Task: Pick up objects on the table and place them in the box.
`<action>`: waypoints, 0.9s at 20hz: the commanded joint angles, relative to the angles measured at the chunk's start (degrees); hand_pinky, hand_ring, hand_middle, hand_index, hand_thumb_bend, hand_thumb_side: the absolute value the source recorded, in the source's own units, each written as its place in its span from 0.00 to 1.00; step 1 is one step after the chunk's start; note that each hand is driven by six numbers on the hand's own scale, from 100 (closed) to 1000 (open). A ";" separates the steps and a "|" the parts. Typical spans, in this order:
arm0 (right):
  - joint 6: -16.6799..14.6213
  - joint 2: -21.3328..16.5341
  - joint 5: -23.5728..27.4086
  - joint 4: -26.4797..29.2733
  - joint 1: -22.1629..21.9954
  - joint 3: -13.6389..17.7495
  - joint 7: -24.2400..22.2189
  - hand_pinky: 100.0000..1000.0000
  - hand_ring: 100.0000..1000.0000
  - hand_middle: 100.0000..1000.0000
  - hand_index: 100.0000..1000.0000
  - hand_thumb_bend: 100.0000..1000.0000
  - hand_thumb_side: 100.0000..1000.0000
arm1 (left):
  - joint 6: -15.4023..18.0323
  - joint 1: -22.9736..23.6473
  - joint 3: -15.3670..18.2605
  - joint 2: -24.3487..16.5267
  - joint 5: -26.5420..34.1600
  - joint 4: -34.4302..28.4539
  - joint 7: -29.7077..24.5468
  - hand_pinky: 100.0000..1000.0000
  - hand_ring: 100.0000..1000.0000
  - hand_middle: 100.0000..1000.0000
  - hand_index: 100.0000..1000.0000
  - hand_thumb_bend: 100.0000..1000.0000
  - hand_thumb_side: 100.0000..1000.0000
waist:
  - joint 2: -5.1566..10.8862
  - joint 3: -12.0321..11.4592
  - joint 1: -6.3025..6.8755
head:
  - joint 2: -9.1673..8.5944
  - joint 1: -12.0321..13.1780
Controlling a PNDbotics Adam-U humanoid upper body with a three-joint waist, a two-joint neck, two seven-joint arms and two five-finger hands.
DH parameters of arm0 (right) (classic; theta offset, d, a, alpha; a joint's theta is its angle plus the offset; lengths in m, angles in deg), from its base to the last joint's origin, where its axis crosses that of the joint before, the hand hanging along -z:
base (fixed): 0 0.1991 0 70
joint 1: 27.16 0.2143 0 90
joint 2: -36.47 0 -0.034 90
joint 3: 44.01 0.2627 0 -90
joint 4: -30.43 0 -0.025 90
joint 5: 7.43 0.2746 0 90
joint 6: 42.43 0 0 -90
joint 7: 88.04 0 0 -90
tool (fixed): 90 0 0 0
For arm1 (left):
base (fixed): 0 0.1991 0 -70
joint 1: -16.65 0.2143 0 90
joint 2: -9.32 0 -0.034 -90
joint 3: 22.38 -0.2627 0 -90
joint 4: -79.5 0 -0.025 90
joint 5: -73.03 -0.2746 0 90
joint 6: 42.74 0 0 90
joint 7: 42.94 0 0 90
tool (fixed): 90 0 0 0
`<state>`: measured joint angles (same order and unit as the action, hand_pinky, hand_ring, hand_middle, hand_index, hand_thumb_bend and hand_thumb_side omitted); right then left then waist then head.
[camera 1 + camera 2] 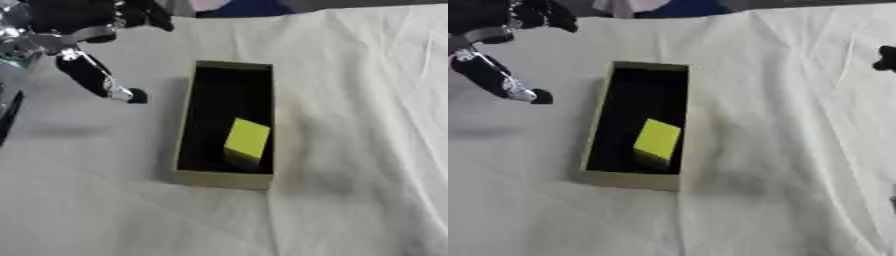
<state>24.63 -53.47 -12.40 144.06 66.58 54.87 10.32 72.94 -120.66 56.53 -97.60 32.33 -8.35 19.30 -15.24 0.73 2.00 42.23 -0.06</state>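
One yellow block (247,141) lies inside the open box (185,130), toward its near end. Left hand (92,75) hangs up-left of the box, fingers extended, empty. A dark shape at the right edge is possibly the right hand; its state is indeterminate. No further objects visible; withdraw clear of the box wall.

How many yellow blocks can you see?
1. The small yellow rectangular block lies tilted inside the open olive cardboard box with a black inside, near its close end. None shows on the white cloth; folds could hide others.
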 commanded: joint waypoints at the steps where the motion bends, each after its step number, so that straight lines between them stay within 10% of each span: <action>1: -0.24 -1.28 -0.53 0.96 0.22 0.68 0.24 0.80 0.78 0.53 0.80 0.00 0.77 | -2.66 -0.18 3.58 -4.58 0.86 1.79 2.56 0.84 0.91 0.84 0.91 0.56 0.31 | 0.71 -0.13 -0.14 | -0.61 0.73; 18: -1.06 -1.51 -1.62 0.96 0.33 0.56 0.63 0.80 0.77 0.52 0.80 0.00 0.77 | -5.49 -1.20 10.22 -13.65 -1.57 24.02 7.20 0.85 0.91 0.86 0.92 0.59 0.30 | -0.98 0.44 -0.46 | -2.60 3.04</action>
<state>23.83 -53.52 -13.44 144.06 66.43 55.15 10.94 67.48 -120.65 65.43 -108.65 31.06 14.51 26.10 -17.14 1.20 1.57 40.41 2.87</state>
